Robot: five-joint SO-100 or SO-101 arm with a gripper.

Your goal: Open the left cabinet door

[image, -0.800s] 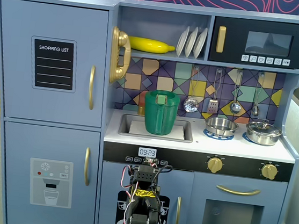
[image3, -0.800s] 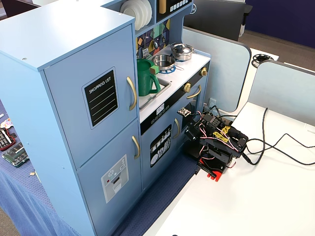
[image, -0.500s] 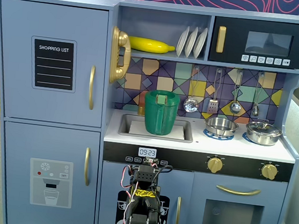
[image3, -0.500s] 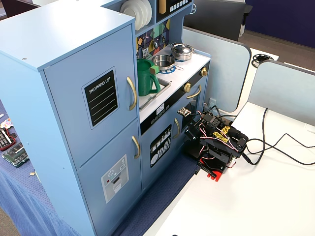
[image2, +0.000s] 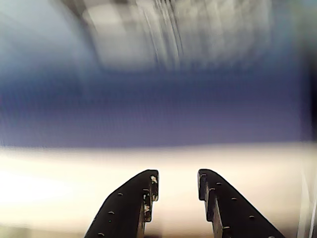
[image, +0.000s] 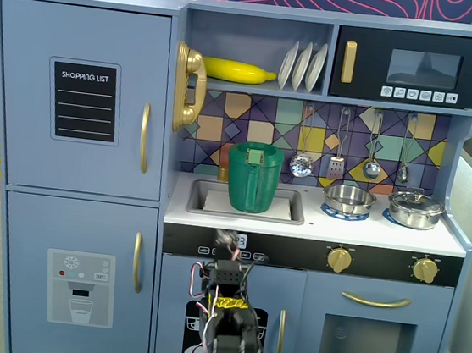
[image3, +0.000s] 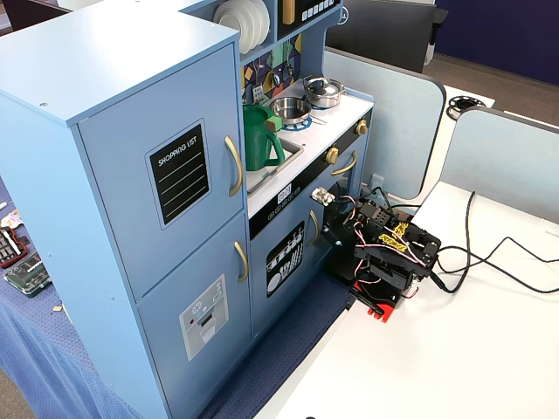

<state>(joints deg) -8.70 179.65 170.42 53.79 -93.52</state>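
Observation:
The left cabinet door is blue-grey, carries a black "SHOPPING LIST" panel and a vertical gold bar handle, and sits shut; it also shows in the other fixed view with its handle. My arm is folded low in front of the small dish-rack door, far below and right of that handle; it shows in the other fixed view too. In the blurred wrist view my gripper is open and empty, its black fingers over a white surface with a blue band beyond.
Below the shopping-list door is the dispenser door with its own gold handle. A green pitcher stands in the sink. The white table carries black cables. Grey partitions stand to the right.

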